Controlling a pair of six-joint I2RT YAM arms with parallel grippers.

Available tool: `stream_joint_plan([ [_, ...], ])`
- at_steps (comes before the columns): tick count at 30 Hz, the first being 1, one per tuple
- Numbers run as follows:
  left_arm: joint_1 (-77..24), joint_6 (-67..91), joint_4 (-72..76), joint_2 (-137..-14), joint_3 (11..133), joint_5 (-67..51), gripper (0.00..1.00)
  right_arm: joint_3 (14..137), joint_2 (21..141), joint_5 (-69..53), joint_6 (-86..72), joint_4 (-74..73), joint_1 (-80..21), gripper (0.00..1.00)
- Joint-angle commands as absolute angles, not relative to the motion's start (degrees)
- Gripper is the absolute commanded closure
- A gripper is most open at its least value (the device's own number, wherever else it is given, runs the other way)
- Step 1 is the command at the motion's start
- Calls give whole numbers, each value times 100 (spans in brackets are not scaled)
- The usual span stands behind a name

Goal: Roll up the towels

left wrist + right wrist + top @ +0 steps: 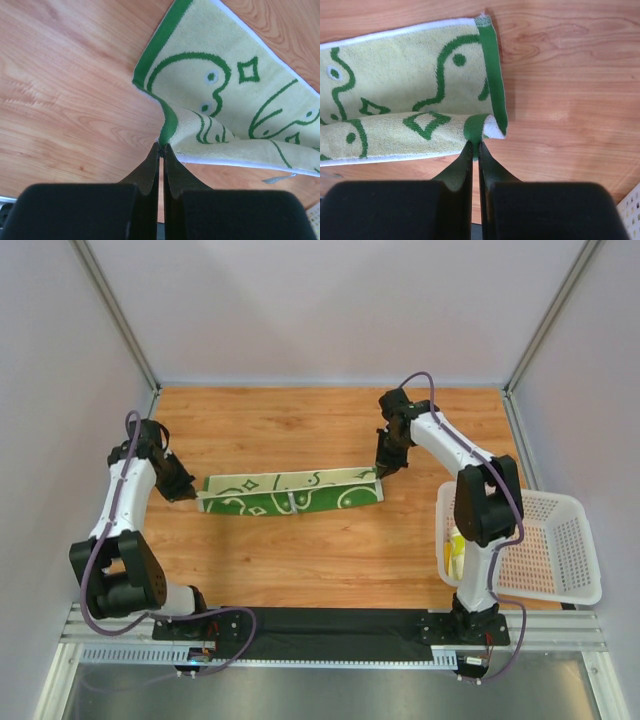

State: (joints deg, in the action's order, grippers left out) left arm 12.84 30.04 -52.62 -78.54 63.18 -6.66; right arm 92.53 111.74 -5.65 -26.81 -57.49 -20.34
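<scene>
The left gripper (161,150) is pinching the folded green edge of a long thin cloth towel (235,95), its jaws closed on the fabric with only a sliver of gap showing. In the top view this gripper (185,490) is sitting at the towel's left end, left of centre, with the left arm bending up from its base at lower left and angling in toward the cloth.

The right gripper (476,145) is likewise clamping a curled green corner of the towel (415,85), jaws nearly together. From above, it (385,468) is pointing down at the towel's right end, with the right arm reaching up and leftward from the lower right.

The towel (290,493) is lying stretched between them across the middle of the wooden table (300,430), showing a pale yellow band with green prints above a dark green band with cream swirls.

At the right edge, a white perforated plastic basket (575,505) is holding a pale yellow cloth (457,550), partly hidden behind the right arm.
</scene>
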Motion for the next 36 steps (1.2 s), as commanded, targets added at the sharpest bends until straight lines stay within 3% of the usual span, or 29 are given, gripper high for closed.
stream_joint_plan([
  [1, 1292, 2857, -5142, -8252, 6723, -580, 100, 9781, 11477, -580, -2540, -5888, -1986, 100],
  [16, 1301, 2725, -5555, -9965, 7979, -650, 99, 10564, 12252, -527, -2610, -6187, -1696, 100],
  [18, 1292, 2725, -5528, -10168, 8103, -642, 94, 10634, 12357, -519, -2637, -6214, -1653, 94],
  [19, 1292, 2716, -5502, -10239, 8156, -685, 84, 10704, 12384, -510, -2645, -6223, -1652, 88],
  [21, 1292, 2716, -5502, -10405, 8383, -668, 66, 10854, 12488, -510, -2663, -6301, -1600, 65],
  [24, 1292, 2681, -5616, -10616, 8874, -642, 62, 11371, 12603, -536, -2689, -6442, -1512, 52],
  [29, 1292, 2601, -6125, -10881, 9807, -563, 52, 12199, 12561, -457, -2689, -6970, -1494, 51],
  [32, 1292, 2558, -6170, -10671, 9914, -387, 47, 11779, 12018, -457, -2646, -6751, -1538, 51],
  [36, 1283, 2531, -5916, -9987, 9144, -597, 46, 10549, 11234, -877, -2549, -6101, -1661, 53],
])
